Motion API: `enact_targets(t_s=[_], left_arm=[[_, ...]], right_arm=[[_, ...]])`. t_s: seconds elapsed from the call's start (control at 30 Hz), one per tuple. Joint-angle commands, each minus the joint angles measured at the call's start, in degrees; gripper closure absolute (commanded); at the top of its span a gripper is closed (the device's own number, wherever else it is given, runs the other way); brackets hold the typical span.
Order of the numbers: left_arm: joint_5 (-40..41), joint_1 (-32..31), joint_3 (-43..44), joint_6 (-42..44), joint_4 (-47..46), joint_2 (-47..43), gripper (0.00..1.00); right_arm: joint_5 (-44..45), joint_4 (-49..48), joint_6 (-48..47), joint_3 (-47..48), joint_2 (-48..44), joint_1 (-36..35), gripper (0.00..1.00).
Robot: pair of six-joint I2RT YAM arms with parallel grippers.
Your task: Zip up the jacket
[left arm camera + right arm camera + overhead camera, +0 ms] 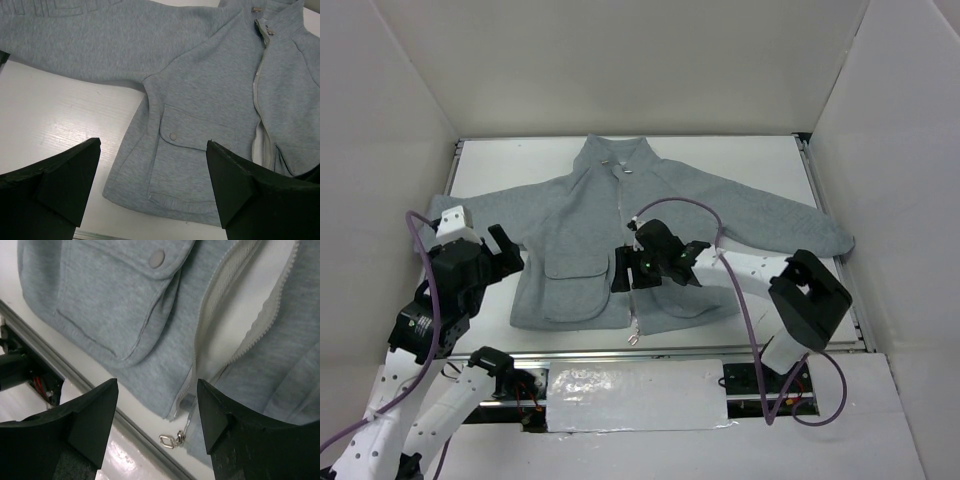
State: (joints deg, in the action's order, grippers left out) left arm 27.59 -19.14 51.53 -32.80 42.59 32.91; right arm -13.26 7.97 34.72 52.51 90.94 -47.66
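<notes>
The light-grey fleece jacket (620, 230) lies flat on the white table, collar to the far side, hem to the near edge. Its pale centre zipper (628, 250) gapes open in the lower part. The metal pull (172, 440) lies at the hem by the table's front edge, also in the top view (633, 341). My right gripper (642, 272) hovers open over the lower zipper, the pull between and below its fingers (92, 415). My left gripper (505, 255) is open and empty, left of the jacket's left pocket (195, 145).
A metal rail (650, 352) runs along the table's front edge. White walls enclose the table on three sides. The jacket's sleeves (790, 225) spread towards both side walls. A foil-covered plate (635, 395) sits between the arm bases.
</notes>
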Motion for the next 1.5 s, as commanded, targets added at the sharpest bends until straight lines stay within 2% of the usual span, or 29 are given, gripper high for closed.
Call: enact_targets(t_s=[0.0, 0.33, 0.63, 0.83, 0.9, 0.97, 1.0, 1.07, 1.2, 1.27, 1.37, 1.4, 1.47], left_arm=[[-1.66, 0.33, 0.24, 2.03, -2.95, -0.39, 0.01], [-3.42, 0.42, 0.06, 2.65, -3.56, -0.39, 0.01], [-4.74, 0.42, -0.02, 3.26, -4.00, -0.47, 0.01], [-5.01, 0.42, -0.02, 3.35, -4.09, -0.47, 0.01], [-5.01, 0.42, -0.11, 3.35, -4.09, -0.65, 0.01], [-5.27, 0.42, -0.11, 3.44, -4.18, -0.74, 0.01], [-5.36, 0.33, -0.20, 3.44, -4.18, -0.65, 0.01], [-5.36, 0.42, -0.02, 3.53, -4.09, -0.39, 0.01], [-6.06, 0.42, 0.59, 3.62, -3.92, -0.30, 0.01], [-9.55, 0.41, 1.20, 4.58, -4.53, -1.17, 0.01], [-22.02, 0.42, 1.74, 2.48, -5.40, -2.49, 0.03], [-30.06, 0.42, 1.04, 0.73, -6.63, -2.93, 0.04], [-37.14, 0.41, -2.29, -2.26, -10.93, -4.60, 0.06]], right_arm=[[1.91, -3.31, -1.76, 4.35, 2.74, -0.33, 0.29], [2.36, -2.60, -2.29, 7.87, 9.52, -0.24, 0.31], [3.68, -5.41, 0.43, -0.03, 6.45, -1.12, 0.37], [-0.28, -7.79, 2.71, -2.06, 6.54, -1.29, 0.59], [-0.19, -7.79, 3.25, -2.94, 6.36, -1.30, 0.72], [-0.10, -9.81, 3.95, -3.20, 5.48, -1.30, 0.81], [-0.54, -10.33, 4.13, -3.20, 5.13, -1.30, 0.90], [-0.98, -11.04, 4.74, -2.59, 4.78, -1.12, 1.00], [-2.30, -13.93, 6.76, -2.41, 2.85, -1.21, 1.00], [-4.66, -18.76, 7.99, -4.08, -0.12, -1.12, 1.00], [-8.00, -26.58, 10.98, -6.71, -3.91, -0.86, 1.00], [-8.80, -28.60, 12.81, -7.24, -4.45, -0.86, 1.00], [-11.17, -33.53, 14.58, -8.39, -4.89, -0.86, 1.00]])
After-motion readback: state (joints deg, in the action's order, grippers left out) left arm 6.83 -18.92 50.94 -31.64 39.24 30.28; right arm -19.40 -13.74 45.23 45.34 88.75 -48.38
